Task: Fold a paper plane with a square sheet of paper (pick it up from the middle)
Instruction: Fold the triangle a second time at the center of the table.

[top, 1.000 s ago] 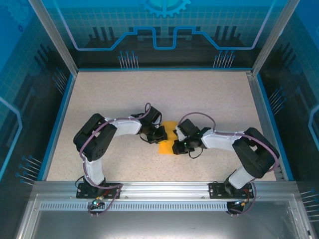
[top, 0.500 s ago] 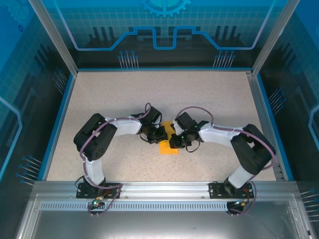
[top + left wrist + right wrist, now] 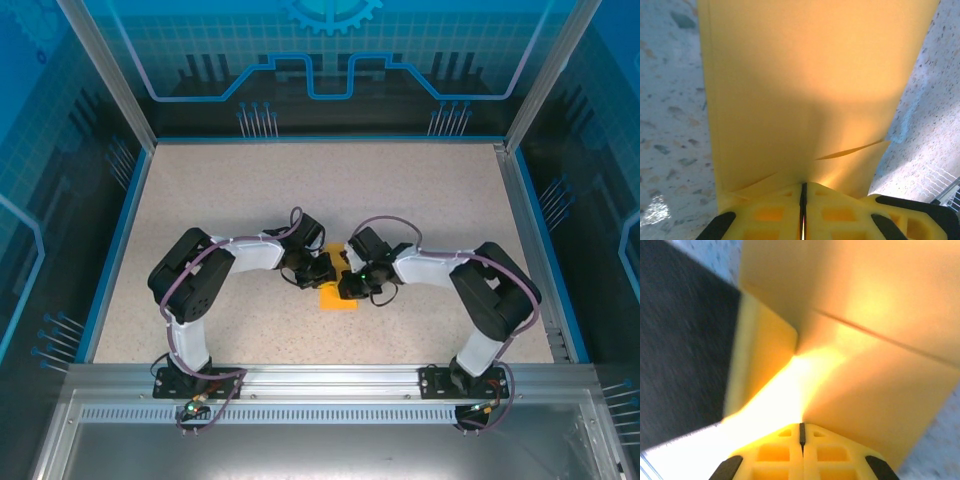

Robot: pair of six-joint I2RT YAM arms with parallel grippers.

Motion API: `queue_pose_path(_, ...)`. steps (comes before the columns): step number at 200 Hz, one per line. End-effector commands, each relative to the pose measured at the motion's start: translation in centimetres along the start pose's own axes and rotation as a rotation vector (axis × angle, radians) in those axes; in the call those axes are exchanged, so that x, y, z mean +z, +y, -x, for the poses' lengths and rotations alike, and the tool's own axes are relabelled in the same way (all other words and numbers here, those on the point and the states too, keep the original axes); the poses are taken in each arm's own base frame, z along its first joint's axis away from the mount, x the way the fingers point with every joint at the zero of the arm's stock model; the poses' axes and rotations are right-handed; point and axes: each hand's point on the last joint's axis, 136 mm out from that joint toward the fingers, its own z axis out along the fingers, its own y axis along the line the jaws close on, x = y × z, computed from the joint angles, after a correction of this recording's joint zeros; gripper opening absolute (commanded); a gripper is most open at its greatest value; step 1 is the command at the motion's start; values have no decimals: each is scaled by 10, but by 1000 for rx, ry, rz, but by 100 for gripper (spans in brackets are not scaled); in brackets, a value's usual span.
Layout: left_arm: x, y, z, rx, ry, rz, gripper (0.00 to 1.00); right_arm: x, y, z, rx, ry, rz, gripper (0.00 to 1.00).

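Both pairs of jaws are shut, but only the left pair holds the sheet of paper [image 3: 338, 300]; the right pair is empty and slides along it.

On the left wrist camera the left jaws are yellow and pressed together to a thin dark seam at 6 o'clock. They pinch the near edge of the orange-yellow sheet [image 3: 805, 90], which runs away from them toward 12 o'clock as a broad, smooth panel. 2 small flaps lift just above the grip. Speckled counter [image 3: 670, 125] shows at 9 o'clock and at 3 o'clock of the paper.

On the right wrist camera the right jaws are closed the same way at 6 o'clock, empty and pressing on the sheet [image 3: 880, 365] where it bends sharply. 1 straight crease runs across the panel from the middle toward 4 o'clock. A dark blurred shape at 9 o'clock cannot be made out.

From above, the paper sits near the middle of the counter [image 3: 220, 200], slightly toward 6 o'clock. The left arm [image 3: 250, 255] reaches in from 9 o'clock and the right arm [image 3: 430, 268] from 3 o'clock, and their wrists almost meet over it. A small orange-yellow patch shows at 6 o'clock of the wrists.

Compared with 1 second ago, the right arm has swung toward 9 o'clock and its elbow is nearer the centre. Less of the paper is exposed. The left arm has kept its place.
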Motion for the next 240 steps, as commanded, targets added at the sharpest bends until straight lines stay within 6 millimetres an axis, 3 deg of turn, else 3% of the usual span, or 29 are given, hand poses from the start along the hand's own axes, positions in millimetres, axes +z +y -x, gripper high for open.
queue_pose_path(1, 15, 63, -8, -81, 8, 230, 11, -4, -32, -44, 50, 110, -67, 4)
queue_pose_path(53, 16, 62, -6, -79, 8, 231, 11, -21, -46, -73, 77, 120, -78, 4)
queue_pose_path(68, 16, 59, -5, -74, 9, 223, 11, -30, -42, -66, 74, 84, -69, 5)
queue_pose_path(106, 13, 46, -2, -54, 8, 187, 11, -46, -9, -33, 20, -16, 14, 5)
queue_pose_path(124, 11, 41, -1, -44, 5, 179, 11, -40, 1, -23, 7, -20, 43, 5)
queue_pose_path(159, 10, 38, -2, -39, 8, 165, 11, -21, 3, -13, 15, -1, 45, 5)
queue_pose_path(196, 7, 28, 0, -16, 4, 133, 11, -11, -14, -21, 50, 24, -9, 4)
queue_pose_path(240, -14, -9, 8, 120, -45, 25, 14, -3, -36, -38, 101, 60, -60, 4)
